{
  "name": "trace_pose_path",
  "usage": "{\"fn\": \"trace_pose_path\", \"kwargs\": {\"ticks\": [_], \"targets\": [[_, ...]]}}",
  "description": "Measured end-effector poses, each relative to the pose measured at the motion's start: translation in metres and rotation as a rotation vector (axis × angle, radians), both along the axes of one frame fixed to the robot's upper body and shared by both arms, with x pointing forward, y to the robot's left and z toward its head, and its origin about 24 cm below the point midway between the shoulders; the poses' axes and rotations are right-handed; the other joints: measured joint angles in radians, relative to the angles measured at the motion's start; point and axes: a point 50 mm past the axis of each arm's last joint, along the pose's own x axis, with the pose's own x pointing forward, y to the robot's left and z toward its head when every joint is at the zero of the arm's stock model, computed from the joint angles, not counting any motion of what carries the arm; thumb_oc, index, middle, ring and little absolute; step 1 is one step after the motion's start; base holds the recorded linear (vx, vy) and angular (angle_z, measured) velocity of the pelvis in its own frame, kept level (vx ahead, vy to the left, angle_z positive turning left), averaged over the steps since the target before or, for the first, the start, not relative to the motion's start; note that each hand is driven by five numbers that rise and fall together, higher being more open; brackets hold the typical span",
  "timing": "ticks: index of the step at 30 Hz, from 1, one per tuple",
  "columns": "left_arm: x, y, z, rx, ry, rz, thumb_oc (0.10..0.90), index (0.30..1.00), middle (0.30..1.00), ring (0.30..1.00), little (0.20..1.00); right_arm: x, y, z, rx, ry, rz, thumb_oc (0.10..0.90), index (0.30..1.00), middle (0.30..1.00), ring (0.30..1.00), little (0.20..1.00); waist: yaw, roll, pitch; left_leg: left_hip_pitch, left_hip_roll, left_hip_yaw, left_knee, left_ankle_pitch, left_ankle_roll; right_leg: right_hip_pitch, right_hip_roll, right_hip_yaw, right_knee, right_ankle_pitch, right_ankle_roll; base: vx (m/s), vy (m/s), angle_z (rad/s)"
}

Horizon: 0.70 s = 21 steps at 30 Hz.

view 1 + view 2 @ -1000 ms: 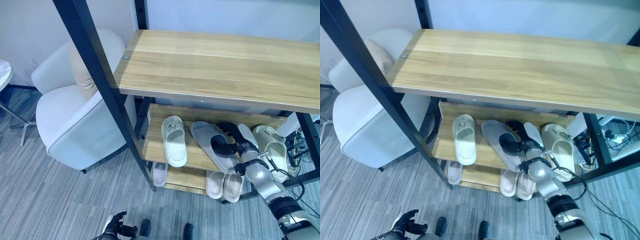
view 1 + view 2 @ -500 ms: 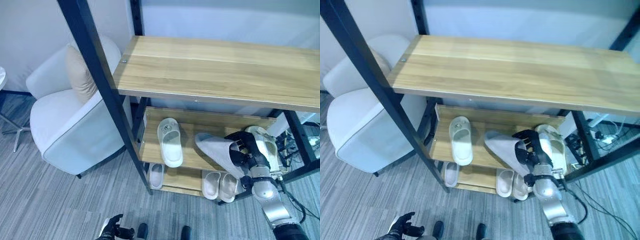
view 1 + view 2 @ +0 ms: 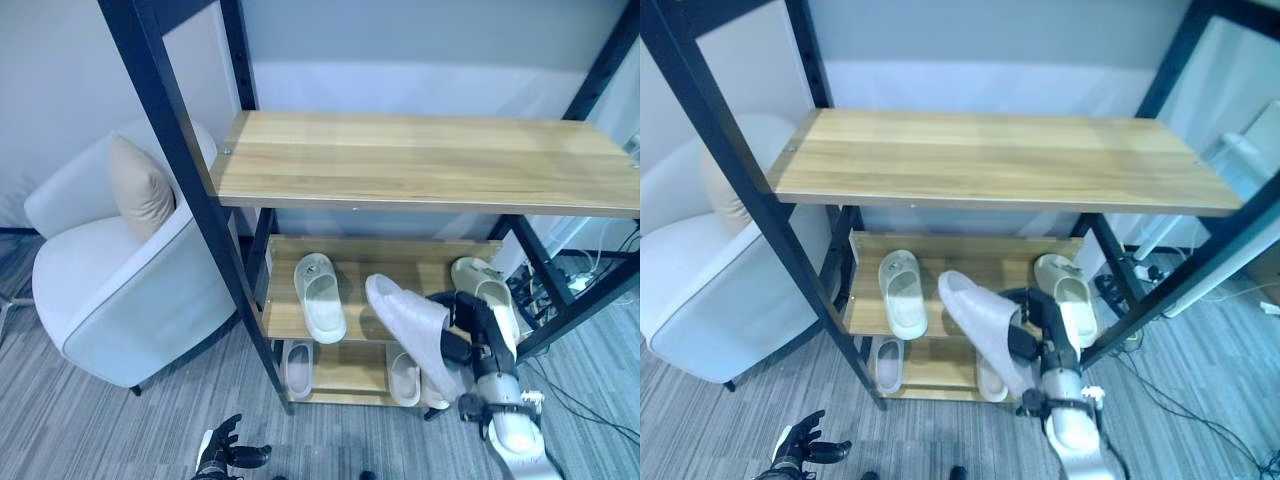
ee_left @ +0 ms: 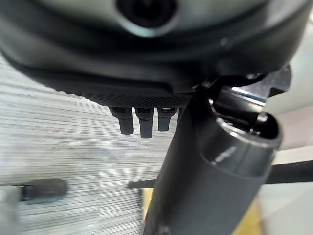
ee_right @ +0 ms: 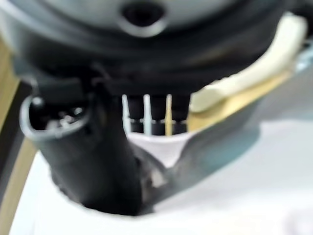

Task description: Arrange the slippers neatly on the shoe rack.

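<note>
My right hand (image 3: 466, 334) is shut on a pale grey slipper (image 3: 414, 322), held tilted with its upper side showing in front of the shoe rack's middle shelf (image 3: 370, 262). The right wrist view has the thumb (image 5: 105, 161) pressed against that slipper (image 5: 161, 152). A white slipper (image 3: 320, 297) lies on the shelf's left part and a cream one (image 3: 484, 291) at its right end. On the bottom shelf rest one slipper (image 3: 298, 368) at the left and a pair (image 3: 405, 379) further right. My left hand (image 3: 226, 458) hangs open low over the floor, fingers (image 4: 141, 122) relaxed.
The rack has black metal posts (image 3: 190, 180) and a bare wooden top shelf (image 3: 420, 160). A white armchair (image 3: 120, 290) with a beige cushion (image 3: 138, 186) stands close to its left. Cables (image 3: 590, 285) lie on the grey floor to the right.
My right hand has lifted the grey slipper off the middle shelf and drawn it out in front of the rack. The camera has pulled back, so the whole scene has shifted.
</note>
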Motion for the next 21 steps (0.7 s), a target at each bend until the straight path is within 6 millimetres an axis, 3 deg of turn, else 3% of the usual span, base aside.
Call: {"fn": "trace_pose_path", "kwargs": {"ticks": [4,9,21], "targets": [[-0.012,-0.004,-0.004,-0.033,0.021,0.056,0.8,0.9,0.9,0.9,0.9,-0.014,-0.001,-0.01,0.003,0.059,0.001,0.4,0.3,0.3,0.3,0.3,-0.016,0.018,-0.023,0.012,-0.001,0.022,0.0,-0.009,0.008,-0.002,-0.007,0.025,-0.006,0.001,0.0,-0.05,0.015,-0.2],[-0.025,-0.008,-0.007,-0.037,0.046,0.101,0.8,0.9,0.9,0.9,0.9,-0.017,0.002,-0.012,0.007,0.07,0.006,0.4,0.3,0.3,0.3,0.3,-0.029,0.027,-0.049,-0.001,-0.003,0.04,0.0,-0.007,0.012,-0.022,-0.008,0.043,-0.006,0.011,0.007,-0.03,0.012,-0.09],[-0.022,-0.008,-0.005,-0.057,0.001,0.167,0.8,0.9,0.9,0.9,0.9,-0.019,0.007,-0.019,0.018,0.097,0.02,0.4,0.3,0.3,0.3,0.3,-0.031,0.036,-0.051,0.013,-0.004,0.046,0.0,-0.004,0.008,-0.017,-0.009,0.044,-0.006,0.009,0.01,0.0,0.0,0.0]]}}
